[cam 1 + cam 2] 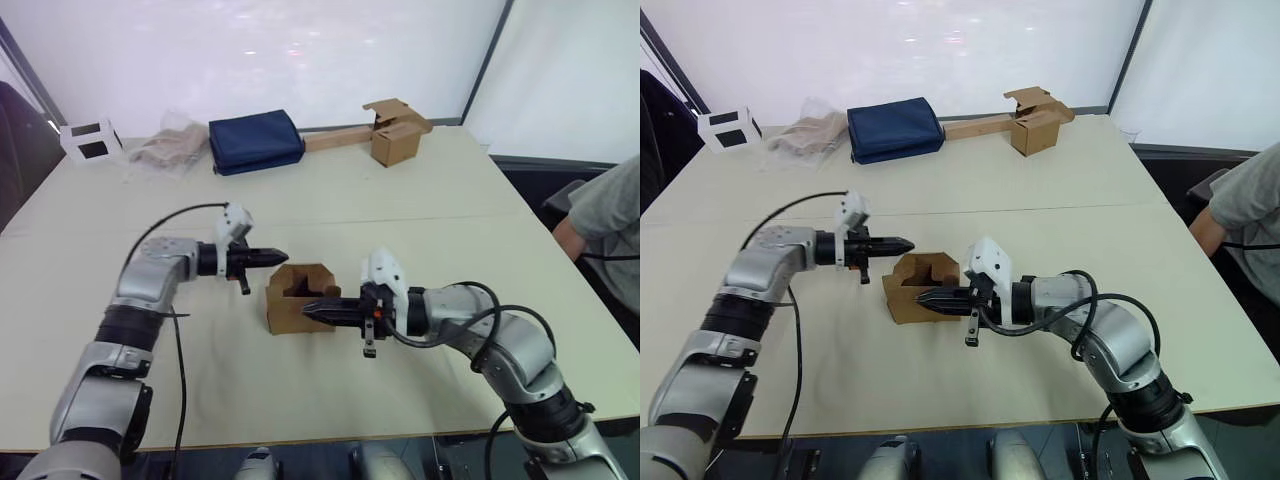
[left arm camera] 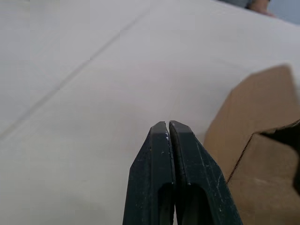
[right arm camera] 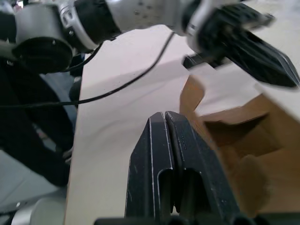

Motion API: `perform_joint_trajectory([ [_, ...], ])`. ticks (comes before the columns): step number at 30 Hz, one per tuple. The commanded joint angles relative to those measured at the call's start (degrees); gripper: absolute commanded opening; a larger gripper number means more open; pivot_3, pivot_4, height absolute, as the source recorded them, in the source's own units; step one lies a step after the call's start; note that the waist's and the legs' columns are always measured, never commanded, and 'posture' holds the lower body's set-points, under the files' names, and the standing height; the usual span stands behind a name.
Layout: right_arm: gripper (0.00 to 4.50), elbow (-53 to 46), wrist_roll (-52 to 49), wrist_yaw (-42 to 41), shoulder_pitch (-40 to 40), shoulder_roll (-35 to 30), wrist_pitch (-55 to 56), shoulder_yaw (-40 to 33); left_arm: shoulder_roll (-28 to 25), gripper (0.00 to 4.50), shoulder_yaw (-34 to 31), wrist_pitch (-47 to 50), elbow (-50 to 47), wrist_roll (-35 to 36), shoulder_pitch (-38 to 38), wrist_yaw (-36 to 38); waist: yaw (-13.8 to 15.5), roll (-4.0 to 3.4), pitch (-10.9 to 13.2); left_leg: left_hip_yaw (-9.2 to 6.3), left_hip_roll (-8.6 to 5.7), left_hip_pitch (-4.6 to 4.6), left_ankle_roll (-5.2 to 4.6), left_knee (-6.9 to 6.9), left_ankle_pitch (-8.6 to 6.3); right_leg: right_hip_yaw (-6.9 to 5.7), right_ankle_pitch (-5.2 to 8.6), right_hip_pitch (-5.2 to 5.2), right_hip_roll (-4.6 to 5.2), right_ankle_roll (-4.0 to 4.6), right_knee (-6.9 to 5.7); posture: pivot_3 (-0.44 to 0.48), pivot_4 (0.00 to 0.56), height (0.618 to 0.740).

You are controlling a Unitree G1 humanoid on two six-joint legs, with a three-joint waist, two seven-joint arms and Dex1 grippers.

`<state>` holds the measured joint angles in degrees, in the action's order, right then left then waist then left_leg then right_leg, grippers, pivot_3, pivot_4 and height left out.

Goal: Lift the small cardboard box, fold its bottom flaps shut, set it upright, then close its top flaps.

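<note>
Sitting at the centre of the left eye frame, the small cardboard box (image 1: 300, 298) rests on the table (image 1: 420, 200), its upper end open. The left gripper (image 1: 281, 256) hangs just above its upper left corner, the right gripper (image 1: 309, 309) against its front face. In the left wrist view the fingers (image 2: 185, 164) are pressed together beside the cardboard. In the right wrist view, the fingers (image 3: 154, 159) are likewise closed on nothing, alongside the box.
</note>
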<state>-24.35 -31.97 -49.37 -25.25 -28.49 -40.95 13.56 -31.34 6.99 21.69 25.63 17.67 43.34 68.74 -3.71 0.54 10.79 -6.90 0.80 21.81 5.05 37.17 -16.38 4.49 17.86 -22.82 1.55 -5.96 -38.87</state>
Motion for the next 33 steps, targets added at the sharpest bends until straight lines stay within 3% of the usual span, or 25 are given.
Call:
perform_joint_trajectory([
  [1, 0.00, 3.7, 4.1, 0.0, -2.0, 1.5, 4.2, 2.4, 0.5, 0.05, 0.7, -3.5, 1.9, -1.6, 2.3, 2.3, -0.2, 0.00, 0.0, 0.00, 0.00, 0.01, 0.00, 0.00, 0.00, 0.00, 0.00, -0.02, 0.00, 0.00, -0.01, 0.000, 0.150, 0.740],
  [6, 0.00, 9.7, 7.1, 0.2, -5.0, 4.4, 6.9, 3.5, 1.1, 0.05, 1.0, -4.6, 2.4, -2.3, 2.3, 4.2, -0.2, 0.00, 0.0, -0.01, 0.01, 0.05, 0.00, -0.01, 0.00, 0.00, 0.00, -0.05, 0.00, 0.00, -0.01, 0.000, 0.150, 0.740],
  [18, 0.00, 18.7, 17.2, -1.7, -4.9, 4.5, 12.6, 9.4, -0.7, 0.05, -0.3, -2.5, -3.1, -1.5, -0.5, 5.4, -0.2, -0.01, 0.0, -0.01, 0.00, -0.02, 0.01, 0.00, 0.00, 0.00, 0.00, 0.00, 0.01, 0.00, -0.01, 0.000, 0.150, 0.740],
  [26, 0.00, 17.6, 15.5, -1.8, -5.3, 5.4, 11.8, 6.6, -4.0, 0.05, -3.2, 2.2, -11.3, 1.3, -3.5, 4.6, -0.2, -0.01, 0.0, -0.03, 0.00, 0.00, 0.01, 0.00, 0.00, 0.00, 0.00, 0.01, 0.02, 0.00, -0.01, 0.000, 0.150, 0.740],
  [33, 0.00, 15.5, 13.0, -1.2, -6.0, 6.2, 9.6, 3.1, -9.7, 0.05, -7.8, 11.7, -25.8, 8.4, -7.8, 4.4, -0.2, -0.01, 0.0, -0.03, 0.02, 0.02, 0.01, -0.02, 0.00, 0.00, 0.00, -0.01, 0.03, 0.00, -0.01, 0.000, 0.150, 0.740],
])
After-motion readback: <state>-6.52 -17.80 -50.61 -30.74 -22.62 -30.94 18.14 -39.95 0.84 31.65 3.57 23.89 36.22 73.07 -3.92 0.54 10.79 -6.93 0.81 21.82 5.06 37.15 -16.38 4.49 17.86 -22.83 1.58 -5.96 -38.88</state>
